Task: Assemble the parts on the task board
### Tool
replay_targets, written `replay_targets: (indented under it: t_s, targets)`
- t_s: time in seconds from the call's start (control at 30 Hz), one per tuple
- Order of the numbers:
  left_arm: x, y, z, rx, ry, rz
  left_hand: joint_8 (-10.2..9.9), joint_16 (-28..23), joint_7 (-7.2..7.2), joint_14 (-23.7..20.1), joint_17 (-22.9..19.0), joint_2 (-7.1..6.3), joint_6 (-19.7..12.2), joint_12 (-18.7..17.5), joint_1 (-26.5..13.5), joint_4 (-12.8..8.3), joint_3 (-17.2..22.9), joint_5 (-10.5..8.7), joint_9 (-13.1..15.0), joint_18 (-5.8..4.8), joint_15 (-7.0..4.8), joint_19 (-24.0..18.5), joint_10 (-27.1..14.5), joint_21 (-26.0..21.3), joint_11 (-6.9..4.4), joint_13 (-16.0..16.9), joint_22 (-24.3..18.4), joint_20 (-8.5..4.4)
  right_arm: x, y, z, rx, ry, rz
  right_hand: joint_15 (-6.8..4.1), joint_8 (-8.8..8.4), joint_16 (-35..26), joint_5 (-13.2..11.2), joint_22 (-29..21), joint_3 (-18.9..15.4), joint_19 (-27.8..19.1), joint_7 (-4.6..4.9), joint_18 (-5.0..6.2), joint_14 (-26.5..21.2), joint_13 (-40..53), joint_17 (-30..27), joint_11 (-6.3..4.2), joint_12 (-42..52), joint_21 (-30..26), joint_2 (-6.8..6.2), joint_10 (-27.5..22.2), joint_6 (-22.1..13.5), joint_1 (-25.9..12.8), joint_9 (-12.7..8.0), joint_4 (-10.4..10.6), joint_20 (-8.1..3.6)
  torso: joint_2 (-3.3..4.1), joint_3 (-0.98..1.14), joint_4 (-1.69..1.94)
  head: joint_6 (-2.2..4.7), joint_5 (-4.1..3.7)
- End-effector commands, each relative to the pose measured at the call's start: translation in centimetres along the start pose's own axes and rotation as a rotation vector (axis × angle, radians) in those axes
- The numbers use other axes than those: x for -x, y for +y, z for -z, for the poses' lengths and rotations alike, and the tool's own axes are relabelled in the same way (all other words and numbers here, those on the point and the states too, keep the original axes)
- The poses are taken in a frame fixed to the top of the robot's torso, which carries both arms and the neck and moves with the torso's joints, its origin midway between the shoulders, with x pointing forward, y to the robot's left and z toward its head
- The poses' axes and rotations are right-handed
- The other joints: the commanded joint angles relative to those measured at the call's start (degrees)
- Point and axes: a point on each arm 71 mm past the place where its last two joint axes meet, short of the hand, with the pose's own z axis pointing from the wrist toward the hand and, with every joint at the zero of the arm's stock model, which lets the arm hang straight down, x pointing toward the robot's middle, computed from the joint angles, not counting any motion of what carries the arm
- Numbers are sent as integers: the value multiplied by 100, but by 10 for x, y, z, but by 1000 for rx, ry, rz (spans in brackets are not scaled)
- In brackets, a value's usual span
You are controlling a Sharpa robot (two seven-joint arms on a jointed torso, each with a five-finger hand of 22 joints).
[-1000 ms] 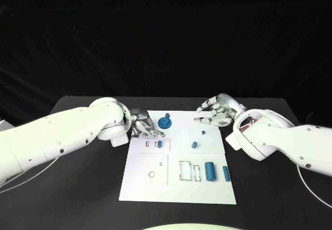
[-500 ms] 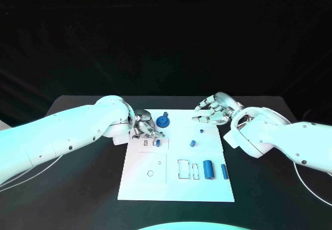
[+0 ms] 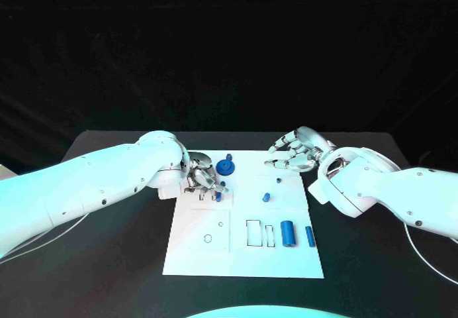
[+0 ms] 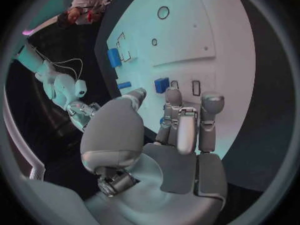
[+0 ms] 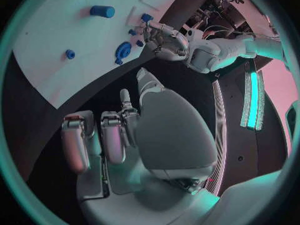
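The white task board [image 3: 243, 255] lies in the middle of the table. My left hand [image 3: 200, 175] hovers over its back left part, fingers [image 4: 174, 102] reaching toward a small blue block [image 3: 218, 196] that stands by two narrow slots [image 4: 195, 87]. I see nothing gripped in it. A blue gear-shaped part [image 3: 225, 165] stands just beside that hand. My right hand [image 3: 296, 151] hangs over the board's back right corner with loosely bent fingers [image 5: 112, 142] and holds nothing. Two small blue pieces [image 3: 266, 197] lie between the hands.
Two blue cylinders [image 3: 287, 234] lie on the board's right side next to rectangular outlines [image 3: 255, 233]. A round hole [image 3: 208, 240] marks the left panel. Bare black table [image 3: 382, 278] surrounds the board.
My left hand has edged slightly closer to the small blue block. The right hand and the parts on the board have stayed in place.
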Motion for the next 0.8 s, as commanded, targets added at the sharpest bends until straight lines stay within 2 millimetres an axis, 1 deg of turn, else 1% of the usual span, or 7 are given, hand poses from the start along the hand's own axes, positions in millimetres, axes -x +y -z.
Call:
replay_targets:
  t_s: [0.03, 0.13, 0.3, 0.37, 0.4, 0.57, 0.8]
  targets:
    - [0, -1, 0, 5, 23, -19, 52, -6, -41, 171, 173, 44, 11, 12, 38, -10, -25, 1, 16, -31, -45, -17, -4, 24, -6, 23, 6, -6, -1, 1, 0, 4, 11, 5, -42, 20, 29, -25, 1506, 6, 600, -1, -39, 597, 796, 1504, -43, -5, 26, 8, -2, 14, -39, 10, 11, -17, -3, 2, 2, -3, -11]
    - [0, 0, 0, 8, 24, -19, 96, -3, -53, 173, 180, 87, 14, 34, 110, -15, -13, 13, 47, -33, -56, -13, 19, 36, -19, 38, 21, -13, -2, 1, 0, 3, 12, 5, -43, 24, 27, -18, 1506, 10, 600, -2, -39, 595, 796, 1499, -44, -5, 26, 18, -1, 15, -45, 11, 11, -18, 0, 0, 5, -6, -7]
    - [0, 1, -1, 10, 33, -23, 162, 1, -71, 176, 185, 138, -3, 84, 287, -29, 19, 33, 95, -38, -72, -1, 71, 59, -37, 85, 51, -26, -2, 0, -1, 2, 14, 6, -44, 29, 25, -8, 1506, 17, 600, -3, -39, 594, 796, 1494, -46, -4, 26, 33, -1, 16, -49, 11, 10, -19, -6, 7, 3, -20, -1]
    - [-1, 0, -1, 10, 39, -26, 199, -7, -85, 171, 167, 208, -10, 120, 407, -30, 78, 46, 121, -40, -83, -4, 108, 66, -50, 122, 58, -30, -3, 1, -1, 2, 15, 6, -44, 29, 25, -8, 1506, 17, 600, -3, -39, 594, 796, 1494, -46, -4, 26, 33, -1, 16, -49, 11, 10, -19, -7, 7, 3, -21, -1]
    - [-1, -1, -1, 10, 41, -28, 208, -9, -88, 170, 163, 217, -9, 140, 426, -30, 88, 47, 126, -39, -85, -8, 127, 65, -53, 147, 54, -31, -3, 1, -1, 2, 16, 6, -44, 29, 25, -8, 1506, 17, 600, -3, -39, 594, 796, 1494, -46, -4, 26, 33, -1, 16, -49, 11, 10, -19, -4, 7, 3, -22, 1]
    - [-2, -2, -3, 10, 49, -32, 241, -8, -101, 170, 165, 225, -1, 186, 488, -35, 114, 48, 146, -40, -93, -9, 171, 70, -64, 201, 60, -34, -4, 1, -2, 2, 19, 6, -44, 29, 25, -8, 1506, 17, 600, -3, -39, 594, 796, 1494, -46, -4, 26, 33, -1, 16, -49, 11, 10, -19, 0, 6, -10, -23, 7]
    - [-2, -1, -4, 14, 56, -35, 246, -8, -102, 171, 167, 225, -1, 194, 496, -35, 117, 47, 149, -41, -95, -6, 179, 74, -65, 211, 67, -35, -4, 0, -2, 0, 19, 6, -44, 29, 25, -8, 1506, 17, 600, -3, -39, 594, 796, 1494, -46, -4, 26, 33, -1, 16, -49, 11, 10, -19, -5, 12, -1, -36, -8]
